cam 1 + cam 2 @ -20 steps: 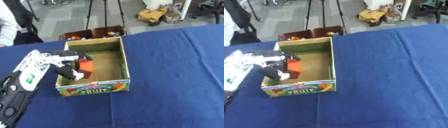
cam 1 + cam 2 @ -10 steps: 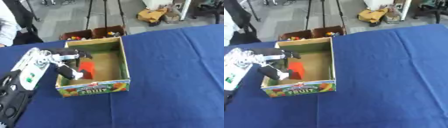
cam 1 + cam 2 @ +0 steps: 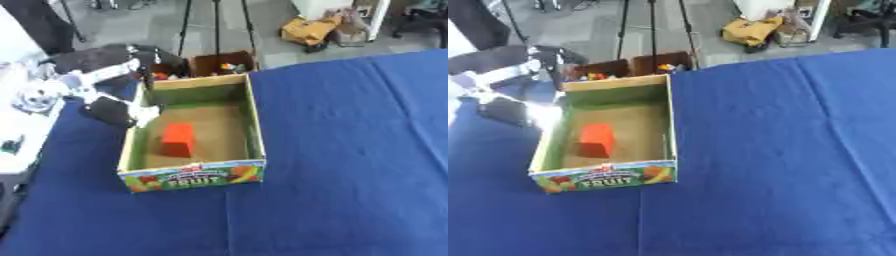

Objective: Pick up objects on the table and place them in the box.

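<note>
Your red block (image 3: 178, 139) lies on the brown floor of the open cardboard box with the green lining and the printed "FRUIT" label on its near wall (image 3: 194, 176), towards the left half and clear of the walls; nothing else is visible inside. That box stands on the blue cloth-covered tabletop (image 3: 350, 150), and no other loose object shows on the cloth in either view. Judgement: the placing step for this block reads as complete, and the step in hand is clearing your left hand (image 3: 114, 107) from the box. That hand is raised above the left wall, level with the far half of the box; it is blurred, holds nothing that can be made out, and I cannot tell whether its fingers are apart or together. Your right hand shows in no view. The next move calls for finding a further object, since none is in sight on the table. Beyond the far tabletop edge stands a dark brown two-compartment crate (image 3: 210, 64) holding small coloured items, too indistinct to identify.
</note>
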`<state>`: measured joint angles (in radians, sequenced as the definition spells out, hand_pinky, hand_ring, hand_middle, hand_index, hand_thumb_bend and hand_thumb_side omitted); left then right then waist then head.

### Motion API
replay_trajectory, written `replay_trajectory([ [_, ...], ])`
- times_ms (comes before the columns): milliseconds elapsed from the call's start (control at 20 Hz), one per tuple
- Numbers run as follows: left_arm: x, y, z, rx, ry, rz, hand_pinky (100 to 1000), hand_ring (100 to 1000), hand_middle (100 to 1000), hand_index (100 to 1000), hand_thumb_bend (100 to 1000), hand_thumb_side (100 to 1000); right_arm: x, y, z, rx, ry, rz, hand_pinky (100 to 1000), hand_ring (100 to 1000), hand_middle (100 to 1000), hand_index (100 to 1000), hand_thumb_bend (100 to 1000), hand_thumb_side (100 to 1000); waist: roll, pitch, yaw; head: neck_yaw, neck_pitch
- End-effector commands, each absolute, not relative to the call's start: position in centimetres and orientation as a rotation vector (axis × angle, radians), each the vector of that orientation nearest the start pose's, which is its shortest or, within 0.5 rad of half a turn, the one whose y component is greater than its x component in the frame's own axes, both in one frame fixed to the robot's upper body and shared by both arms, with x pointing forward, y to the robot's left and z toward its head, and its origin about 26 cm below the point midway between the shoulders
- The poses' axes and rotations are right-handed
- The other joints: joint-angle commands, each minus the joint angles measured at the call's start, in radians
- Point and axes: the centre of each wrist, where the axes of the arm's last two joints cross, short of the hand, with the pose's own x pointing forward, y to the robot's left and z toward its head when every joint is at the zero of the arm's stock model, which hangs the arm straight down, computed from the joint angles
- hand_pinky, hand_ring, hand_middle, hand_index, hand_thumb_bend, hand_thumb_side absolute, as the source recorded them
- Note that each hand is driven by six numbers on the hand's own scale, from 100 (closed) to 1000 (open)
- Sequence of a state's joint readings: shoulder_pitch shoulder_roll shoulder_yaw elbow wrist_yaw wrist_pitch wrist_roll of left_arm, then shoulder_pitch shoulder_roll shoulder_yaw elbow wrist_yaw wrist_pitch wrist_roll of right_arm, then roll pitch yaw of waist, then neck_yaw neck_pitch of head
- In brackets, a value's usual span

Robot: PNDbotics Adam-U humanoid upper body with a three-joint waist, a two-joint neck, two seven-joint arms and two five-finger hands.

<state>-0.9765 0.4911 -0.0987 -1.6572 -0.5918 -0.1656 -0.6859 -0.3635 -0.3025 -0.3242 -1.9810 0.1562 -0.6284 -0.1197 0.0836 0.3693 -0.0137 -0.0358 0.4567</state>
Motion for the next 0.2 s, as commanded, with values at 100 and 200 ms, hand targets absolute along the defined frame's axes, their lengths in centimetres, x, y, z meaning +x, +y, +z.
replay_trajectory([
  [100, 32.6, 22.8, 38.7, -1.123, 2.63, 1.914, 268, 640, 890, 1000, 100, 1000, 29.2, -33.4, 24.1, 0.703, 3.124, -0.235, 724, 834, 550, 738, 251, 876, -0.023, -0.026, 0.01, -0.009, -0.002],
  [200, 31.3, 22.9, 38.6, -1.108, 2.679, 1.829, 262, 634, 885, 1000, 100, 1000, 29.2, -33.4, 24.1, 0.707, 3.123, -0.227, 723, 834, 550, 738, 244, 881, -0.029, -0.027, 0.018, -0.013, -0.003],
])
